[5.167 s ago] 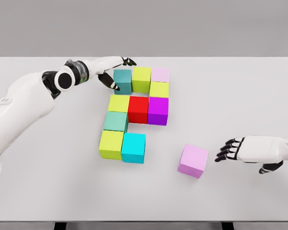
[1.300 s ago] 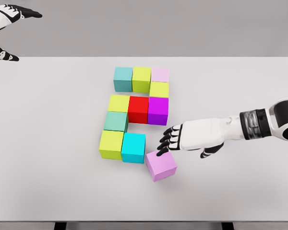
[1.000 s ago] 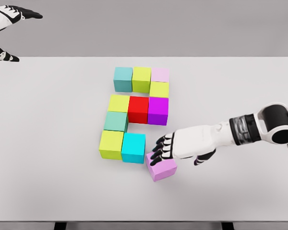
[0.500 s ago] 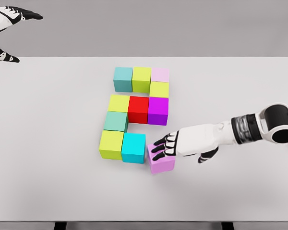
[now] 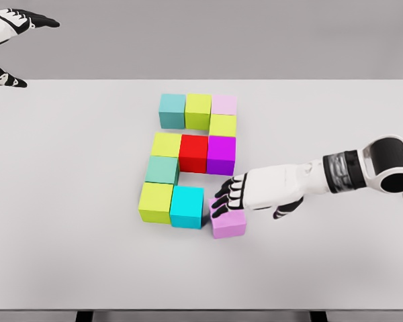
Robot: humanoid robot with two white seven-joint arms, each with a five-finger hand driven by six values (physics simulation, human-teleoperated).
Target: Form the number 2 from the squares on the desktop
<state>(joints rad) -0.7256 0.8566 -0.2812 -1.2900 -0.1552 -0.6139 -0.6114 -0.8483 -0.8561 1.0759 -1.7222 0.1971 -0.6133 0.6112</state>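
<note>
Coloured cubes form a block figure on the white table (image 5: 67, 201): teal (image 5: 172, 111), lime (image 5: 198, 110) and pale pink (image 5: 224, 104) on top, a lime cube (image 5: 222, 125) below, then yellow-green (image 5: 166, 144), red (image 5: 193, 152) and magenta (image 5: 221, 153), a teal-green cube (image 5: 162, 170), and lime (image 5: 156, 201) and cyan (image 5: 187, 206) at the bottom. A violet cube (image 5: 228, 224) lies right beside the cyan one. My right hand (image 5: 227, 198) rests flat on the violet cube's top, fingers spread. My left hand (image 5: 10, 40) hangs open at the upper left corner.
My right hand has pushed the violet cube left and up, squaring it beside the cyan cube. The left arm withdrew from the teal cube to the upper left earlier and stays still.
</note>
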